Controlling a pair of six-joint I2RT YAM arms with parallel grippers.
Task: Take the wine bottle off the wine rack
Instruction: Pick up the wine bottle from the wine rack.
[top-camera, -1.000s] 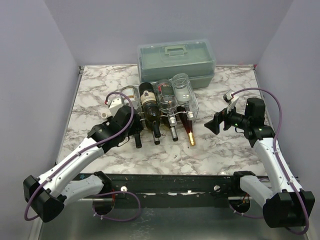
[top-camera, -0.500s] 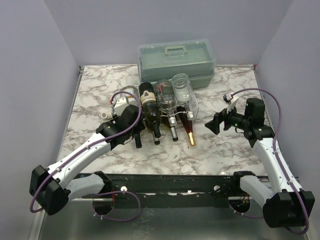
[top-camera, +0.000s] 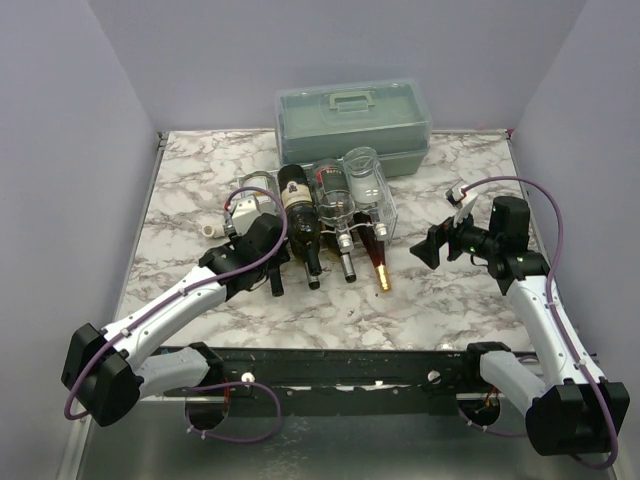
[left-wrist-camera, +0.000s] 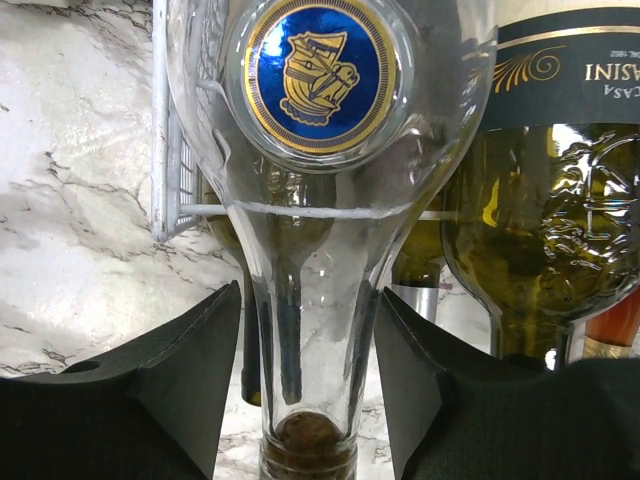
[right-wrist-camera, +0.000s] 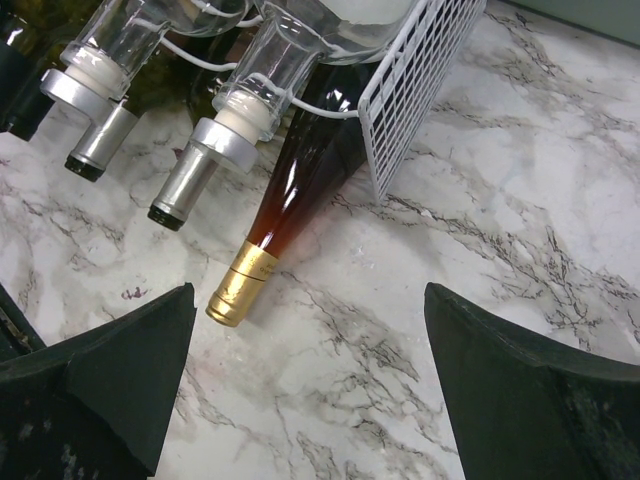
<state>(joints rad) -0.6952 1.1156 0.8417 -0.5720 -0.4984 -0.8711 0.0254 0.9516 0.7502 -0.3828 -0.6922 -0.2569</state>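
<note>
A: Where's the bottle (left-wrist-camera: 315, 300)?
B: It's the clear one, lying in the rack (left-wrist-camera: 160, 150), neck mid-frame between my left fingers (left-wrist-camera: 170, 400). I can't tell whether they pinch it. Its base is cut off above, and from overhead my own wrist hides the grip.
A: Right fingers (right-wrist-camera: 110, 370)?
B: Spread wide, empty, over the marbled surface (right-wrist-camera: 480, 260). Lilac walls (top-camera: 200, 60) behind.

The left fingers (left-wrist-camera: 170, 380) advanced, narrowing around the clear bottle (left-wrist-camera: 305, 300).
</note>
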